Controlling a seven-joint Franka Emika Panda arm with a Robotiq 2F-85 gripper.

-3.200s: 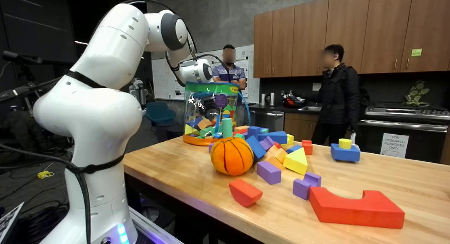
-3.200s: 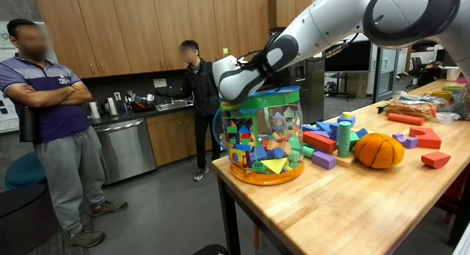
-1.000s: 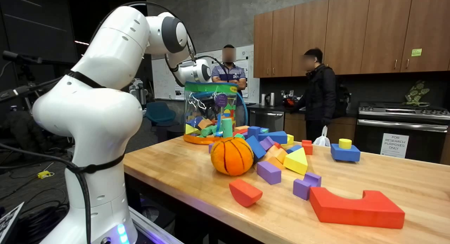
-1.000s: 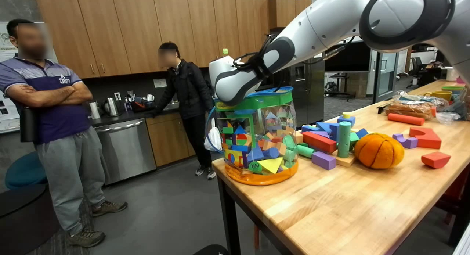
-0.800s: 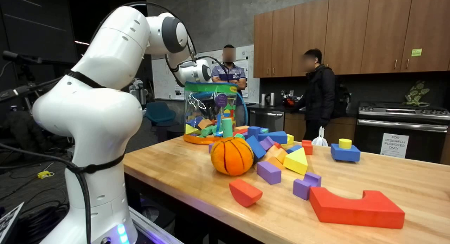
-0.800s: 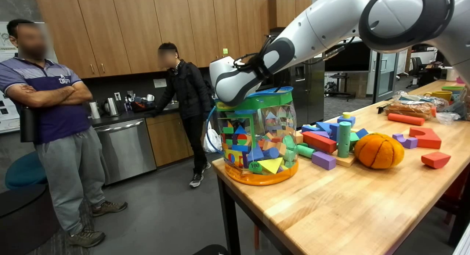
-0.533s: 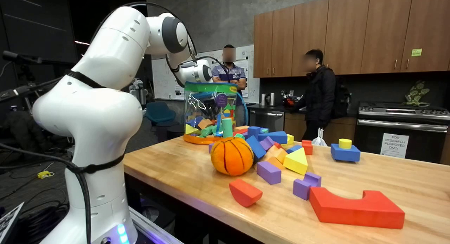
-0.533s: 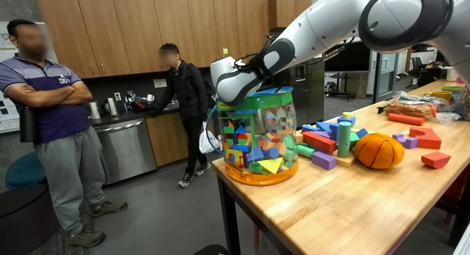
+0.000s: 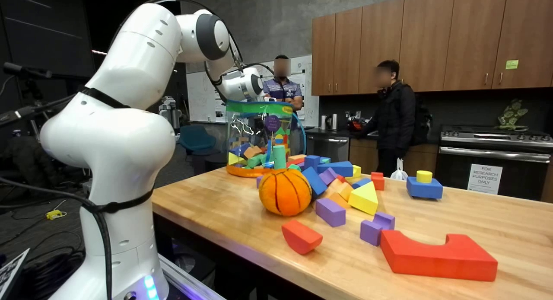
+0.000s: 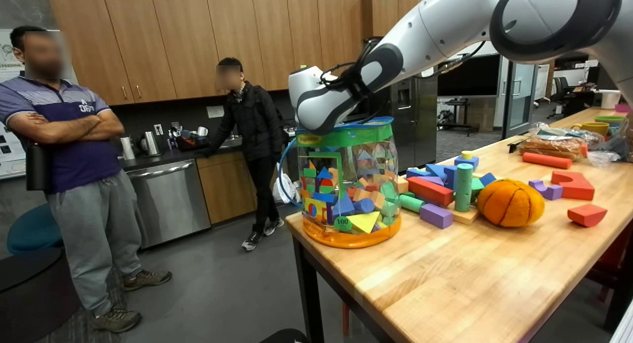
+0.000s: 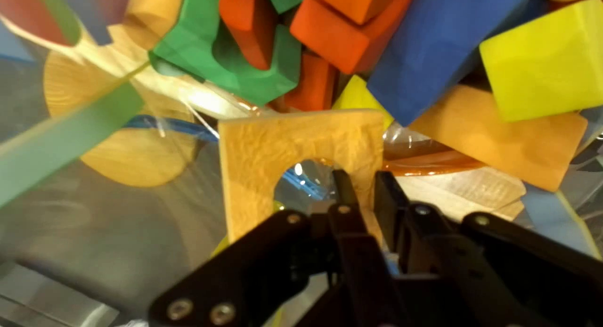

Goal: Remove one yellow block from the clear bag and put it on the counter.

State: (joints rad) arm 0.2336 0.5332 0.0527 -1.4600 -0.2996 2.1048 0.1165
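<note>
The clear bag (image 9: 259, 107) stands upright on the light-wood counter (image 10: 470, 269), with mixed blocks seen through its wall. A yellow triangular block (image 10: 364, 222) lies low inside it, and the wrist view shows a bright yellow block (image 11: 546, 58) on the pile at right. My gripper (image 11: 362, 176) is shut on one leg of a yellowish-orange arch block (image 11: 252, 162), one finger passing through the arch and the other outside. This block hangs in front of the pile. In both exterior views the wrist sits at the bag's mouth and the fingers cannot be made out.
Beside the bag are a green cylinder (image 9: 279, 157), an orange ball (image 9: 285, 192) and many loose blocks, including a yellow wedge (image 9: 364, 198). A large red arch block (image 9: 438, 254) lies toward the front. The counter's end edge (image 10: 296, 224) is close to the bag.
My arm and wrist have risen a little at the bag's mouth. The dark gripper shape that showed through the bag's wall is still inside the bag. The loose blocks on the counter have stayed put.
</note>
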